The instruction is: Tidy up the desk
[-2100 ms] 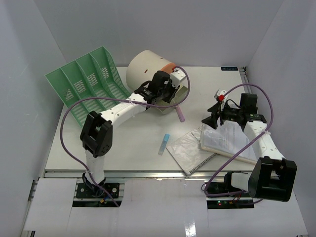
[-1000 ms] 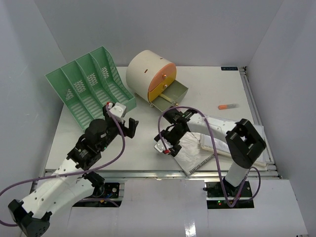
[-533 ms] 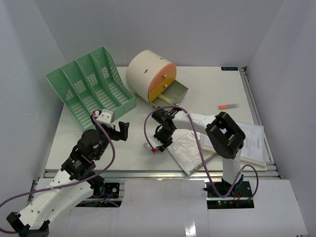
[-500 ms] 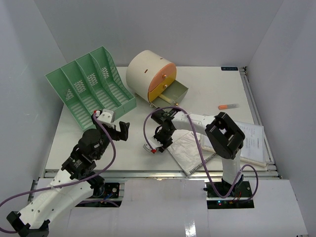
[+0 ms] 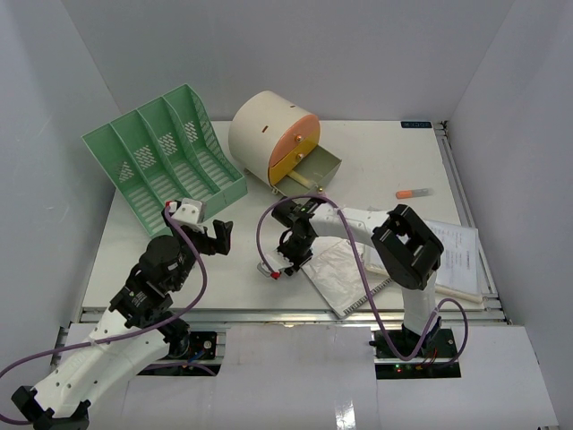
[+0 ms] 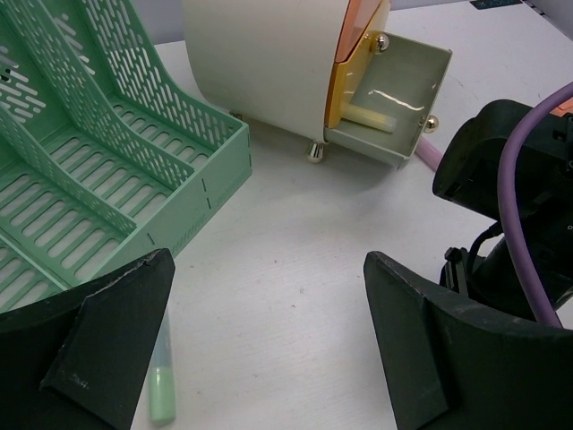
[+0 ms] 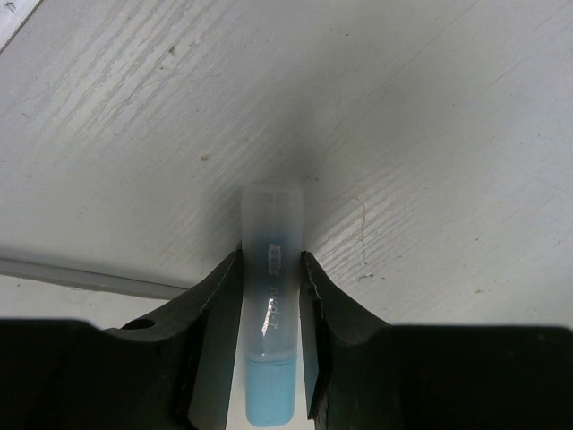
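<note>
Now desk runs long L-R; right jaws grip blue marker.

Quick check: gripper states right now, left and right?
Left gripper: open, empty.
Right gripper: closed on the blue tube.

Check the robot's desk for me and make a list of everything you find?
Surface: white desk, no spills seen.
Job's things: blue pen held in the right gripper; green pen near the green file rack.
Clutter: orange marker, notebook, loose papers, drum drawer unit with its drawer open.
Grippers: left gripper open, empty; right gripper shut on the blue pen.
Cables: purple cables loop off both arms.
Surroundings: plain white walls.
</note>
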Tool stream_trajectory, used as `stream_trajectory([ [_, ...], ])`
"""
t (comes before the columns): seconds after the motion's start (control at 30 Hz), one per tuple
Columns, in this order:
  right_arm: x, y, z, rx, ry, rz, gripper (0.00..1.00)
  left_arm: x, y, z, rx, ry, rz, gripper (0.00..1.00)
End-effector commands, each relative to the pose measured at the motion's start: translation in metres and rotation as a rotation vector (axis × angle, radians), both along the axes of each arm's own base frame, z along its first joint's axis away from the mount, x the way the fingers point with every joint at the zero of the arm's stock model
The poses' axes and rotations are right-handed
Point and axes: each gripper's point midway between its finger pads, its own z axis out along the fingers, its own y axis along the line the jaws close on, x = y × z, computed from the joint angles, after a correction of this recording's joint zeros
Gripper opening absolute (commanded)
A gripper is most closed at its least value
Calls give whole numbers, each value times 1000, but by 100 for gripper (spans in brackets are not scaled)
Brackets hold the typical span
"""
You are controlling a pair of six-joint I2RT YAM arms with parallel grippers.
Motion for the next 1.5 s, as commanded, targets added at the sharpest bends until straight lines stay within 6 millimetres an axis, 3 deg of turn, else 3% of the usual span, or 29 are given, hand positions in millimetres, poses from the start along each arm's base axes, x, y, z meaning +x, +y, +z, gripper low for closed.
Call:
stream_trajectory([
  [0.0, 12, 11, 26, 53, -30, -61, 10, 2, 2, -1, -5, 6, 16, 98],
  [0.1, 26, 18, 60, 138, -61, -99, 8, 2, 1, -3, 0, 12, 18, 98],
  [0.23, 60, 17, 114, 240, -205, -155, 8, 4, -1, -8, 12, 29, 11, 98],
  [0.47, 138, -4, 163, 284, -472, -283, 8, 8, -10, -22, 46, 76, -21, 98],
  [0.67, 213, -15, 177, 262, -674, -384, 10, 10, -14, -32, 70, 108, -35, 98],
  [0.73, 230, -15, 168, 244, -709, -375, 20, 11, -14, -35, 76, 116, -35, 98],
  [0.83, 243, -10, 166, 261, -720, -388, 43, 13, -14, -38, 83, 125, -29, 98],
  [0.93, 238, -3, 170, 320, -647, -439, 57, 14, -12, -41, 84, 134, -18, 98],
  [1.03, 230, -6, 186, 388, -575, -513, 60, 15, -11, -45, 79, 157, -9, 98],
  [1.17, 204, -21, 207, 492, -413, -652, 63, 25, -7, -64, 94, 246, 16, 98],
  [1.3, 147, -34, 209, 579, -129, -724, 63, 40, 7, -89, 92, 366, 71, 95],
  [1.33, 123, -37, 203, 596, -46, -708, 63, 44, 11, -95, 86, 397, 87, 93],
  [1.37, 101, -41, 198, 611, 27, -692, 64, 47, 16, -101, 81, 431, 104, 91],
  [1.47, 62, -50, 196, 654, 141, -670, 64, 56, 36, -123, 81, 535, 171, 81],
])
